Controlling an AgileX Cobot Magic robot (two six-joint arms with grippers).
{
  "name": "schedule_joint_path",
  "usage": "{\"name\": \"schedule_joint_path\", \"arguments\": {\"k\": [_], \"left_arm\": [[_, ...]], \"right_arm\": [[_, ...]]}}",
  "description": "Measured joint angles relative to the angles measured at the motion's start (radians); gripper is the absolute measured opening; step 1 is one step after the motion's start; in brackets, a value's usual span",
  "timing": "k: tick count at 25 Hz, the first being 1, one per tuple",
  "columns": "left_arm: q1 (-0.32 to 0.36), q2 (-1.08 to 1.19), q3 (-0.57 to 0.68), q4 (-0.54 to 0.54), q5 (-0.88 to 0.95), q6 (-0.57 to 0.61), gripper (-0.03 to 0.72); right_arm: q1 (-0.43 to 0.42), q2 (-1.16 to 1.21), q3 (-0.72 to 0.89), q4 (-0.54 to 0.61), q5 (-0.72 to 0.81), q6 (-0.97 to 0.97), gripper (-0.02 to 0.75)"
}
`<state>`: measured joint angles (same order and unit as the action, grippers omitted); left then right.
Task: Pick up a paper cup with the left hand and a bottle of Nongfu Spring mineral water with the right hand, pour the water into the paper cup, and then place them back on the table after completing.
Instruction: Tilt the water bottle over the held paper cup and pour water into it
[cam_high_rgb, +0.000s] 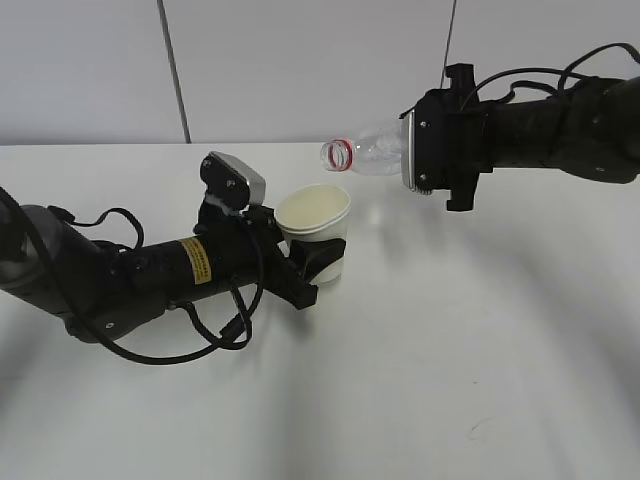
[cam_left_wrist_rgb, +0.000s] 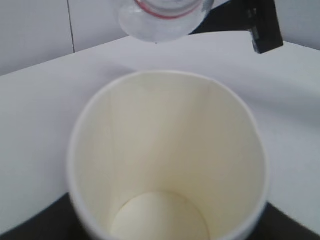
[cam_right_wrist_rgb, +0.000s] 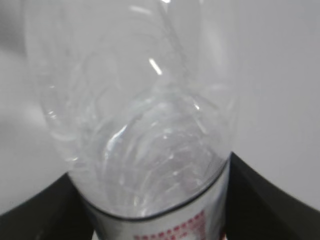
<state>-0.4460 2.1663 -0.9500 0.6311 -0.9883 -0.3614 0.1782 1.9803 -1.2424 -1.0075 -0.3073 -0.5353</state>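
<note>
White table (cam_high_rgb: 450, 380) and a pale wall fill the background. At center left of the exterior frame, the paper cup (cam_high_rgb: 313, 222) is clamped upright by the left hand (cam_high_rgb: 312, 258). At upper right, the bottle (cam_high_rgb: 365, 153) is gripped by the right hand (cam_high_rgb: 425, 150), tipped sideways, its red-ringed mouth just above the cup's rim.

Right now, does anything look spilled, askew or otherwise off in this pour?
No spill shows on the table. The bottle lies almost level in the right hand, its mouth just short of the paper cup held by the left hand. The cup looks empty.
</note>
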Motion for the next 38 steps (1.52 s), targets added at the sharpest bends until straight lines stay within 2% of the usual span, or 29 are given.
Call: {"name": "schedule_joint_path", "arguments": {"k": [38], "left_arm": [[0.000,0.000,0.000,0.000,0.001,0.000,0.401]], "right_arm": [[0.014,0.000,-0.037,0.002,0.005,-0.114,0.482]]}}
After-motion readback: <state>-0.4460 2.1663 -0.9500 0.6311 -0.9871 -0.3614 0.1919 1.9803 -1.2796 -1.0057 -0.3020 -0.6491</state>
